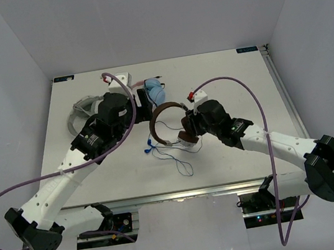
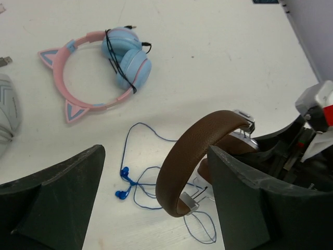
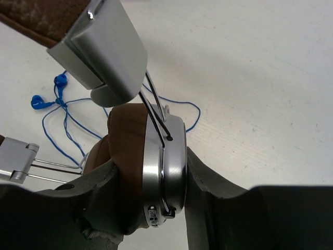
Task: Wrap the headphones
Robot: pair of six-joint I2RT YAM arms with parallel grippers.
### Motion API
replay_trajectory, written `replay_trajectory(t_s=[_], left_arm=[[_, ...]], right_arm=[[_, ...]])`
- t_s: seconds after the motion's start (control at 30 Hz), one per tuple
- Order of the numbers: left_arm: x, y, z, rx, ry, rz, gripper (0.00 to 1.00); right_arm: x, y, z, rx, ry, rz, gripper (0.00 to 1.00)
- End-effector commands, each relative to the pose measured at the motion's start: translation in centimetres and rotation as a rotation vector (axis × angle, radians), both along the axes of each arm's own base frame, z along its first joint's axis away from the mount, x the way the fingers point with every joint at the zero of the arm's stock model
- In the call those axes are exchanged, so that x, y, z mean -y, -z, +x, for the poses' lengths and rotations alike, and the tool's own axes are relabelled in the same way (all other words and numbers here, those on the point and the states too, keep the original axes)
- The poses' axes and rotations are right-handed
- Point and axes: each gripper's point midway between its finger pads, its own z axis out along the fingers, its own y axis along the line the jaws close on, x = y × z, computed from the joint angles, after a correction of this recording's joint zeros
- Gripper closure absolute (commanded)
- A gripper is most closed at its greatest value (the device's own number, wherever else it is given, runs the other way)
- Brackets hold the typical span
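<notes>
My right tool point(image 3: 156, 200) is clamped on one silver cup of the headphones point(image 1: 159, 115). It holds them near the middle of the worktop point(image 1: 208, 65), well off every edge. My left tool point(image 2: 156, 161) hangs above them with its fingers spread wide. The blue cable point(image 1: 178, 158) sprawls loose toward the near edge. The pink cat-ear pair point(image 2: 99, 67) sits near the back edge, just left of centre, and the widest open stretch is on the right.
</notes>
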Motion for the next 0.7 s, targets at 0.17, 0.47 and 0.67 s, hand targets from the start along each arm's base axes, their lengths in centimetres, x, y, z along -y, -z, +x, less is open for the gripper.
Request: replay_trajectory(t_s=[0.17, 0.47, 0.67], left_arm=[[1.7, 3.3, -0.7, -0.037, 0.057, 0.247, 0.18], [3.7, 7.1, -1.9, -0.084, 0.032, 0.366, 0.22], [3.3, 8.7, -1.3, -0.088, -0.037, 0.404, 0.27]], right_arm=[[0.2, -0.6, 0.9, -0.047, 0.094, -0.006, 0.92], [1.0, -0.8, 0.9, -0.051, 0.147, -0.002, 0.92], [1.0, -1.6, 0.7, -0.047, 0.157, 0.034, 0.92]])
